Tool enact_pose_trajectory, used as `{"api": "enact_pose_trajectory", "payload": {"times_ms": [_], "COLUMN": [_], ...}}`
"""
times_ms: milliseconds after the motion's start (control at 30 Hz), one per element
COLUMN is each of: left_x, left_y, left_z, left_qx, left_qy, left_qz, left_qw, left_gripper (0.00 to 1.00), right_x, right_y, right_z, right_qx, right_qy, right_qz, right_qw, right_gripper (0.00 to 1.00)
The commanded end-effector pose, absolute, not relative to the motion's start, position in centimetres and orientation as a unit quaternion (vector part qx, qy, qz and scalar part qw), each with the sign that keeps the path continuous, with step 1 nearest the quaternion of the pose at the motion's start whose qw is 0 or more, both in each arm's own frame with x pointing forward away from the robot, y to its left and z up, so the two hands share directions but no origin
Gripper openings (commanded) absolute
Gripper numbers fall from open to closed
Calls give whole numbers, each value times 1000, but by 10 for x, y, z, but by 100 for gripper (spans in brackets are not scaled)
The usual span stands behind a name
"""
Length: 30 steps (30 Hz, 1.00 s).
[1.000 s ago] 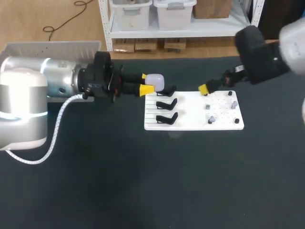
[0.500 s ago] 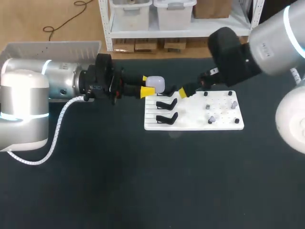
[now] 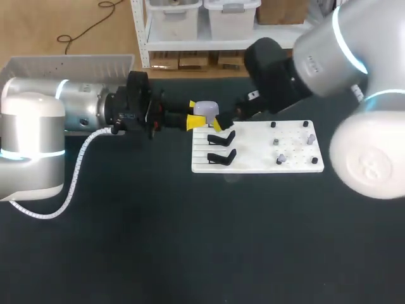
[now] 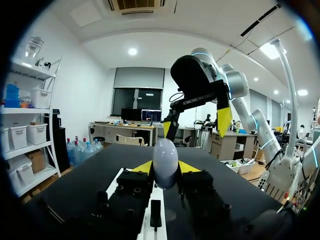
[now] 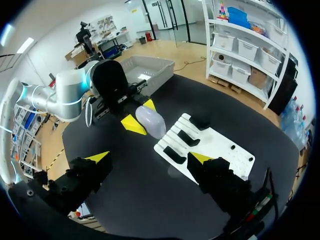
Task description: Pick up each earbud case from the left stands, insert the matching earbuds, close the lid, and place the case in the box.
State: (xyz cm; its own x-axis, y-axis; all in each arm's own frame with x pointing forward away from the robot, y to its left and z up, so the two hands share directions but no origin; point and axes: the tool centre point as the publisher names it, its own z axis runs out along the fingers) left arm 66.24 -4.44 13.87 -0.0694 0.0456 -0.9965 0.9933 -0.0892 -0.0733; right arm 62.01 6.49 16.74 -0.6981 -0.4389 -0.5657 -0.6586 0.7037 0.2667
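Dark matting covers the desk [image 3: 190, 240], which holds a white board [image 3: 259, 166] with black stands [image 3: 221, 137] on its left half and small pieces [image 3: 278, 158] on its right; a grey box [image 3: 69, 63] sits at the far left. From the head view, the left gripper [image 3: 193, 112] is stretched level over the board's far left corner, clamping the pale earbud case [image 3: 205, 109]. The right gripper [image 3: 220, 120] slants down just beside it, and its arm is beyond the board's far edge. The left wrist view shows the case pinched between both yellow tips, with the other gripper's spread fingers [image 4: 224, 120] ahead of it. The right wrist view shows its own fingers [image 5: 97, 157] wide apart and empty above the desk, the case ahead of them.
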Motion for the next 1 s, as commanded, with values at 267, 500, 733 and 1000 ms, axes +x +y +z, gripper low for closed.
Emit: {"api": "enact_pose_trajectory", "payload": {"times_ms": [267,500,733,1000], "left_x": [661,661,661,661], "left_y": [-44,-44,-44,-44], "left_z": [138,138,138,138], "left_qx": [513,513,513,513], "left_qy": [505,505,505,505], "left_qz": [-528,-528,-528,-528], "left_qw": [450,450,450,450], "left_gripper": [0,0,0,0], "right_x": [645,652,659,665], "right_y": [79,81,79,78], "right_z": [156,151,147,143], "right_qx": [-308,-305,-298,-293], "right_qy": [896,899,902,905], "right_qz": [232,229,227,222], "right_qw": [220,214,214,212], "right_gripper": [100,100,100,100]}}
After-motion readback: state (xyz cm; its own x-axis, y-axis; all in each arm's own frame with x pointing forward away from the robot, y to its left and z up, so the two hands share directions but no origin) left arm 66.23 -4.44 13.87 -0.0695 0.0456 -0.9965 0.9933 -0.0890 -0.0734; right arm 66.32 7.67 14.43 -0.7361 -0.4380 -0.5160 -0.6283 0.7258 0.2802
